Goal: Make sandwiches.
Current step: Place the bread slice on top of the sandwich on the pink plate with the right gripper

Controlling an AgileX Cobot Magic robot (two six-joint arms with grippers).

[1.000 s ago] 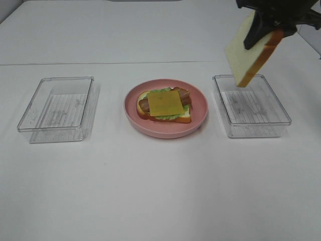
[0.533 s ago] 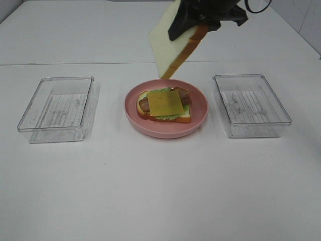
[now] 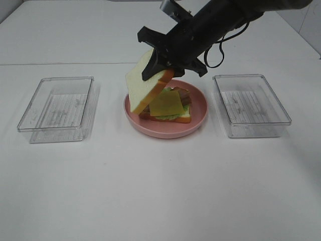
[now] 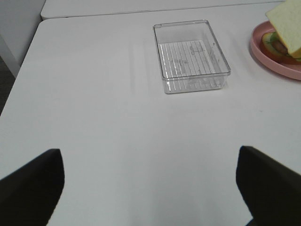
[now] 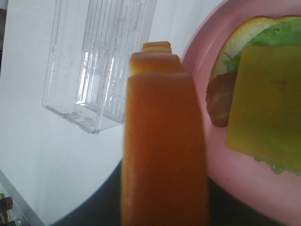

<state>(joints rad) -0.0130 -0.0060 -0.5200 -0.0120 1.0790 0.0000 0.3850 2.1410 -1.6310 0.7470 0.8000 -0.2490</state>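
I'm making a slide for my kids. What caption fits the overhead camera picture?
Right claw holds a tilted bread slice over the open sandwich on a pink plate.

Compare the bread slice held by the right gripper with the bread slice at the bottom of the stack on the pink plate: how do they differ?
The held bread slice hangs tilted above the pink plate; the bottom bread slice lies flat on it. The held slice is bare; the bottom slice carries lettuce, sausage and cheese. The right gripper clamps the held slice; nothing grips the bottom one. Both are white with tan-brown crust.
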